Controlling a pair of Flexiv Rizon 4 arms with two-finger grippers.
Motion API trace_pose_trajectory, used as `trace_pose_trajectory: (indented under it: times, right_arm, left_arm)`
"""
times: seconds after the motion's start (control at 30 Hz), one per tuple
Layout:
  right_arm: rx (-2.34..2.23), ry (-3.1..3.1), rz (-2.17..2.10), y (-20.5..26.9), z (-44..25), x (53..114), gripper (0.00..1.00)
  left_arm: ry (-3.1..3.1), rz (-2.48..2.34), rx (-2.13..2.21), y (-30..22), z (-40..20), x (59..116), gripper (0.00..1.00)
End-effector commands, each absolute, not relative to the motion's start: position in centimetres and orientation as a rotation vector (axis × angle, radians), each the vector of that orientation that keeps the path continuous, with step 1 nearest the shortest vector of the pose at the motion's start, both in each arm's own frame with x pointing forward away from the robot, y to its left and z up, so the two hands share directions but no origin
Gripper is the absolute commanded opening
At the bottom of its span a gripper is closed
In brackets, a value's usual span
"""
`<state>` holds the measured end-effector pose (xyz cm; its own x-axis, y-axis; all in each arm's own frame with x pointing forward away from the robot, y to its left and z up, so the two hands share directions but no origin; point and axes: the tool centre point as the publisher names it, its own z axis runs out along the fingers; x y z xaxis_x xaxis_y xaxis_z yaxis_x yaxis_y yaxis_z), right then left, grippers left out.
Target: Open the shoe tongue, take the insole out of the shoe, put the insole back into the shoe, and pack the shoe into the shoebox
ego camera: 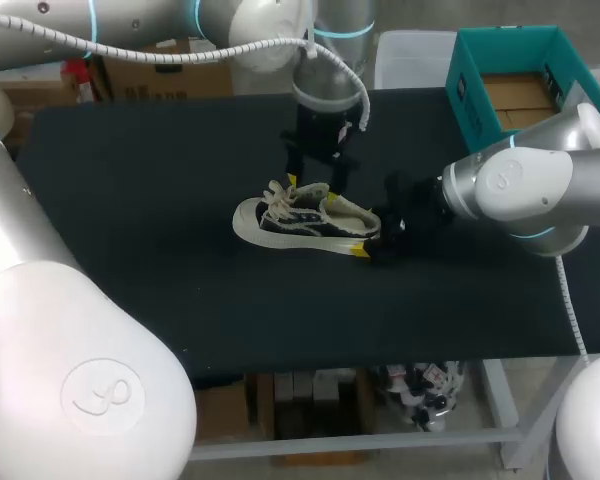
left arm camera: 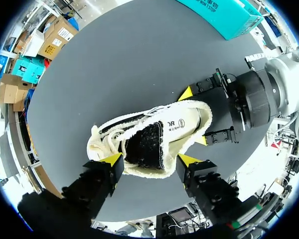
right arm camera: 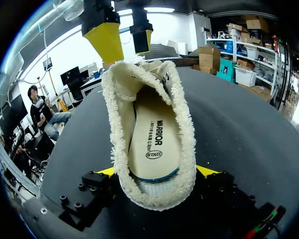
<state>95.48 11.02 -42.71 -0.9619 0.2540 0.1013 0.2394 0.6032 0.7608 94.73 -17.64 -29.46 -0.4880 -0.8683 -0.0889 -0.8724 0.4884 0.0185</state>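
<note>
With the shoe lying mid-table, heel pinched by the right gripper, left gripper spread above the tongue, the insole is seen inside, so removal, refitting and packing into the shoebox are judged undone.

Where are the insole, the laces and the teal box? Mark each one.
insole [right arm camera: 157,142]: right wrist view, on its printed middle.
laces [ego camera: 280,196]: head view, on the bunched loops.
teal box [ego camera: 466,105]: head view, on its near wall.
</note>
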Motion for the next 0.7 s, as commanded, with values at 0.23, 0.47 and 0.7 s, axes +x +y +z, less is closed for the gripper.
trace_pose_trajectory:
  times: [0.23, 0.47, 0.7]
  right_arm:
    - [0.429, 2.798, 1.327, 11.1, -43.1, 95.5, 0.0]
    - [0.429, 2.798, 1.327, 11.1, -43.1, 95.5, 0.0]
    - [0.429, 2.798, 1.327, 11.1, -43.1, 95.5, 0.0]
  left_arm:
    - [2.652, 0.147, -1.542, -18.4, -30.8, 95.0, 0.53]
    - [2.636, 0.185, -1.537, -18.7, -31.8, 94.9, 0.48]
    - [2.624, 0.205, -1.537, -18.9, -32.5, 94.6, 0.27]
